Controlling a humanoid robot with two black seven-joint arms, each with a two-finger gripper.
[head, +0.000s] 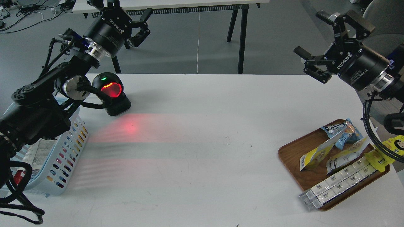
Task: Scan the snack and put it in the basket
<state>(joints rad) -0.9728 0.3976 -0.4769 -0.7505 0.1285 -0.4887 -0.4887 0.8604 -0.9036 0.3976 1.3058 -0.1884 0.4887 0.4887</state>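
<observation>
Two snack pouches lie on the brown wooden tray (295, 150) at the right: one yellow-fronted snack (315, 155) with its barcode edge showing, and a second one (346, 156) beside it. The light blue basket (68, 148) stands at the left edge, partly hidden by my left arm, with a white printed packet (42, 153) inside. My left gripper (147, 25) hangs open and empty above the far table edge, behind the scanner. High near the table's far right corner, my right gripper (308, 33) is also open and empty.
A black scanner (112, 93) glows red at the back left and casts red light on the white table (202, 164). The tray also holds a blue packet (342, 130), a long row of white boxes (342, 182) and a yellow cartoon-face packet (394, 145) at its right edge.
</observation>
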